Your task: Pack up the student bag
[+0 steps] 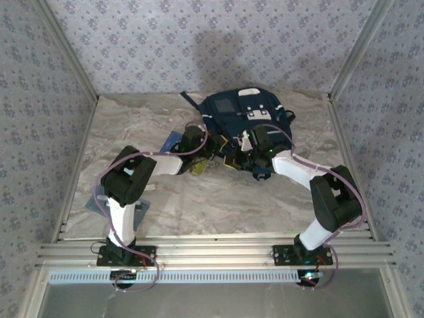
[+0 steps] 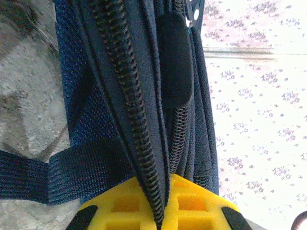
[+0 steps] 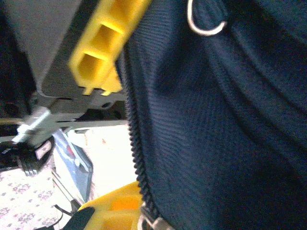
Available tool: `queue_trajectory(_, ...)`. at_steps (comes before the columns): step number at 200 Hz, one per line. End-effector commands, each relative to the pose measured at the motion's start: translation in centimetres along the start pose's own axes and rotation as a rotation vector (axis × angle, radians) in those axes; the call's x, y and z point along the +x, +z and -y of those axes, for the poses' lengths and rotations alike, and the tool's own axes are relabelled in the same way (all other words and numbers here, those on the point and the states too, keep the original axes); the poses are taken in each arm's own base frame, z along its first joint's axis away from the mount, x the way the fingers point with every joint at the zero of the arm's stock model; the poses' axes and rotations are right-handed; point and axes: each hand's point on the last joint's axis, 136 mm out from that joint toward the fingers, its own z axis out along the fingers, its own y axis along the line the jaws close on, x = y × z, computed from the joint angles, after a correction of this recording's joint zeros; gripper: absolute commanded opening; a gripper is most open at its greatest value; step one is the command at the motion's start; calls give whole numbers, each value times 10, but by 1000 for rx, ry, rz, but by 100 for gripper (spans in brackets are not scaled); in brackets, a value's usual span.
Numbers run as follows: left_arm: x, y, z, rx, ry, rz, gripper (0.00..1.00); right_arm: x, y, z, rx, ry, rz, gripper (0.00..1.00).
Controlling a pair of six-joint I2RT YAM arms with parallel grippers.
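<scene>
The large navy-blue fabric backpack (image 1: 240, 109) with white trim lies on the marble-patterned table (image 1: 199, 199), directly ahead of both grippers. The left gripper (image 2: 158, 203) is clenched on its zipper edge (image 2: 136, 115), whose teeth run out from between the yellow fingers (image 2: 120, 206). The right gripper (image 3: 115, 139) stands spread, with the backpack's toothed seam crossing the gap.

top external: soft even light, dim shadow on back wall (image 1: 218, 40) at 12 o'clock | left wrist: patterned wall (image 2: 259, 120) washed out at 3 o'clock | right wrist: student bag (image 3: 216, 134) blurred, glare at 7 o'clock
</scene>
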Motion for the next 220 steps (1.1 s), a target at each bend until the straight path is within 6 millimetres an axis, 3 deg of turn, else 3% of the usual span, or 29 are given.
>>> queue_trajectory(1,-19,0,12,6,75,20,0,26,-23,6,20,-28,-76,0)
queue_trajectory(27,-42,-11,-1,-38,105,29,0,39,-43,33,74,16,-117,0)
queue_trajectory(61,-58,-19,-8,-66,159,30,0,49,-53,50,96,52,-148,0)
queue_trajectory(106,-85,-22,-10,-86,234,-40,0,39,-86,84,212,69,-98,0)
queue_trajectory(136,-109,-21,2,-102,281,-19,0,35,-102,103,279,72,-72,0)
queue_trajectory(166,-127,-7,16,-87,294,-2,0,36,-98,99,256,76,-62,0)
queue_trajectory(195,-136,13,23,-73,287,-1,0,37,-74,57,95,73,-54,0)
queue_trajectory(205,-135,18,25,-70,286,-10,13,37,-63,38,42,54,-49,0)
queue_trajectory(220,-132,21,28,-71,282,-29,57,31,-50,16,1,29,-26,0)
